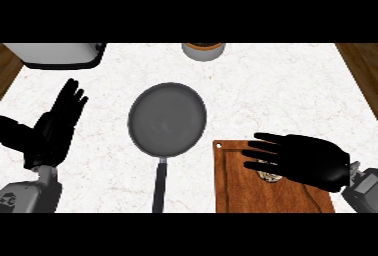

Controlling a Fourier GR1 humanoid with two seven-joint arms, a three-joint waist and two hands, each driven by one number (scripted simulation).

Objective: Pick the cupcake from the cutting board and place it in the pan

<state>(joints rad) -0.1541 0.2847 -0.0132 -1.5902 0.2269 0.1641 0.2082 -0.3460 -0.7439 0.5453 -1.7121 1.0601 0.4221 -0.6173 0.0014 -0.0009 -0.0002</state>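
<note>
A wooden cutting board [244, 192] lies at the lower right of the counter. My right hand [306, 159] hovers over it, fingers spread and pointing left, open. Just a sliver of the cupcake [269, 176] peeks out under that palm; the rest is hidden. The dark grey pan [167, 119] rests in the middle of the counter, its black handle [159, 185] running toward me. My left hand [55, 125] stays open at the left edge, fingers up, well apart from the pan.
A grey appliance [63, 54] sits at the back left corner. A round container with a brown top [202, 50] stands at the back centre. Wooden floor shows past both side edges of the white marble counter [295, 90].
</note>
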